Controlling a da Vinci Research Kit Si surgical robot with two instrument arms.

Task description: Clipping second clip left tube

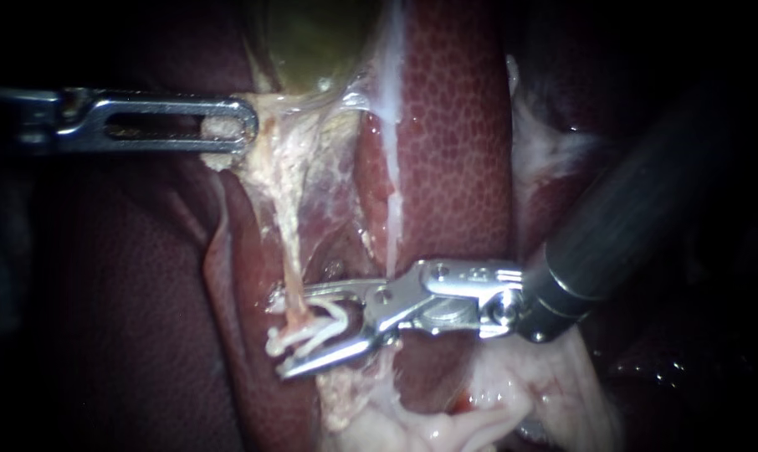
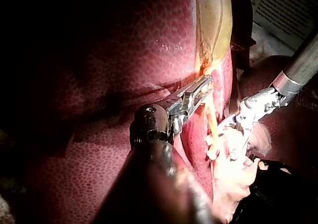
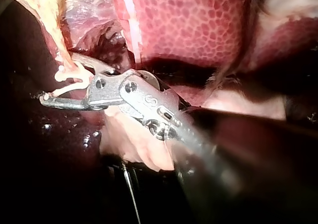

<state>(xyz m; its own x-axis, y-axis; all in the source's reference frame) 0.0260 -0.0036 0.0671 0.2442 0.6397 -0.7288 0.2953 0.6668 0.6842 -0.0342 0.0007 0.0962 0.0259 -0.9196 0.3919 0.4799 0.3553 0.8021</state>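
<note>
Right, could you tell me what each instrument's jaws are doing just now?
Left instrument: shut on tissue by the gallbladder.
Right instrument: open around the tube and clip.

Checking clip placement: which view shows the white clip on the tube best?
Endoscope view: the white clip lies in plain sight across the tube, between the right instrument's open jaws. Right wrist view shows it partly, by the jaw tips; left wrist view, only a pale bit.
</note>
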